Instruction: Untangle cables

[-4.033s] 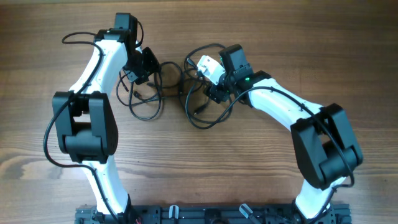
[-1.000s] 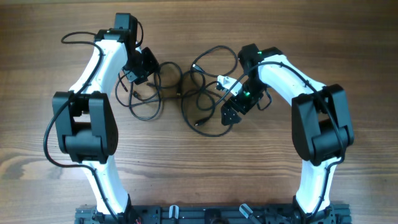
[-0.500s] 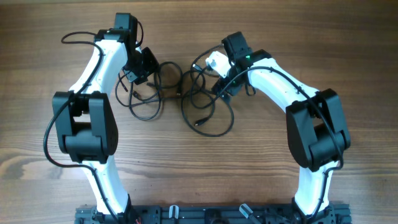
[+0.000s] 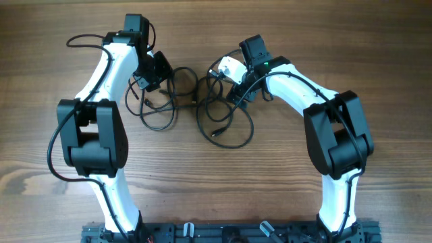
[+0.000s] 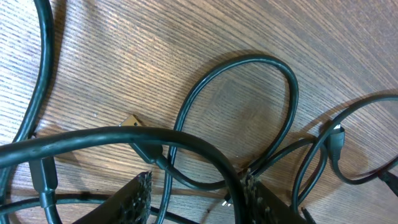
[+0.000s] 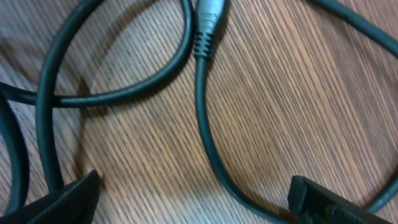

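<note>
Cables [image 5: 293, 99] bunched at far middle, open table [image 4: 216, 189] toward near edge

The right hand [image 4: 237, 94], which was lower right of the thin black cables [image 4: 216, 133] a second ago, has come back up over their right loops; its elbow swung inward.

Top camera looks straight down; both wrist cameras peer close at the same thin black cables [image 5: 249, 58], brown wooden surface [image 4: 270, 196].
</note>
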Available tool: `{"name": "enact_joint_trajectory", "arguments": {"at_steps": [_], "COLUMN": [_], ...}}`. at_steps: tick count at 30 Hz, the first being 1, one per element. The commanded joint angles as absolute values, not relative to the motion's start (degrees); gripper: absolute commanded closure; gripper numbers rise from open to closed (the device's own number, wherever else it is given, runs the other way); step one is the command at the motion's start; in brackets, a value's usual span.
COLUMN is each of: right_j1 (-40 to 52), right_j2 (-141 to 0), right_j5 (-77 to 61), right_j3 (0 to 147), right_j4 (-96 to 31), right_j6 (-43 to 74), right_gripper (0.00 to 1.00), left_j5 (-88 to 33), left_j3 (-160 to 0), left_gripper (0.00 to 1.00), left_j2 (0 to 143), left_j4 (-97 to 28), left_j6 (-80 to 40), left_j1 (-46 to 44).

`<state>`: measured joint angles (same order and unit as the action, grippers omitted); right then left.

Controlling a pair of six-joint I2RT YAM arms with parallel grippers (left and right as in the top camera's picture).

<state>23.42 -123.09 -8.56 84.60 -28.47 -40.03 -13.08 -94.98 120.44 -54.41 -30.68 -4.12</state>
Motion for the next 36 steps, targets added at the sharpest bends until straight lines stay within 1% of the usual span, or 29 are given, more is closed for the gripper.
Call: {"name": "enact_joint_trajectory", "arguments": {"at_steps": [1, 5, 8, 10, 12, 15, 19, 22, 25, 28, 32, 36], "right_j1": [23.4, 23.38, 22.85, 22.24, 21.19, 20.23, 19.57, 19.57, 19.9, 20.84, 23.66, 26.48], "right_j2": [-125.75, -122.78, -121.36, -121.34, -121.4, -121.36, -121.25, -121.16, -121.16, -121.16, -121.19, -121.19], "right_j5": [-10.68, -18.81, -19.55, -20.27, -23.75, -27.16, -32.25, -37.52, -37.15, -36.58, -28.36, -22.26], "right_j3": [84.33, 84.42, 84.42, 84.42, 84.4, 84.42, 84.42, 84.42, 84.42, 84.42, 84.42, 84.42], "right_j4": [-29.32, -33.78, -37.12, -39.05, -42.46, -47.16, -52.6, -54.33, -53.21, -51.18, -45.98, -43.72], "right_j6": [-40.01, -39.05, -39.27, -41.08, -44.64, -46.54, -46.35, -44.64, -38.52, -36.16, -26.15, -21.5], "right_gripper": [0.0, 0.0, 0.0, 0.0, 0.0, 0.0, 0.0, 0.0, 0.0, 0.0, 0.0, 0.0], "left_j5": [-11.88, -11.88, -11.88, -11.88, -11.9, -11.88, -11.9, -11.9, -11.9, -11.88, -11.88, -11.88], "left_j3": [-94.72, -94.72, -94.72, -94.72, -94.72, -94.72, -94.72, -94.72, -94.72, -94.72, -94.72, -94.72], "left_gripper": [0.51, 0.51, 0.51, 0.51, 0.51, 0.51, 0.51, 0.51, 0.51, 0.51, 0.51, 0.51], "left_j2": [120.86, 120.86, 120.86, 120.86, 120.86, 120.86, 120.86, 120.86, 120.88, 120.88, 120.86, 120.88], "left_j4": [-54.46, -54.46, -54.46, -54.48, -54.48, -54.5, -54.48, -54.48, -54.46, -54.46, -54.48, -54.46], "left_j6": [-30.2, -30.2, -30.22, -30.22, -30.22, -30.22, -30.22, -30.22, -30.22, -30.22, -30.2, -30.22], "left_j1": [-3.97, -3.97, -3.97, -3.97, -3.97, -3.97, -3.97, -3.97, -3.97, -3.97, -3.97, -3.97]}}
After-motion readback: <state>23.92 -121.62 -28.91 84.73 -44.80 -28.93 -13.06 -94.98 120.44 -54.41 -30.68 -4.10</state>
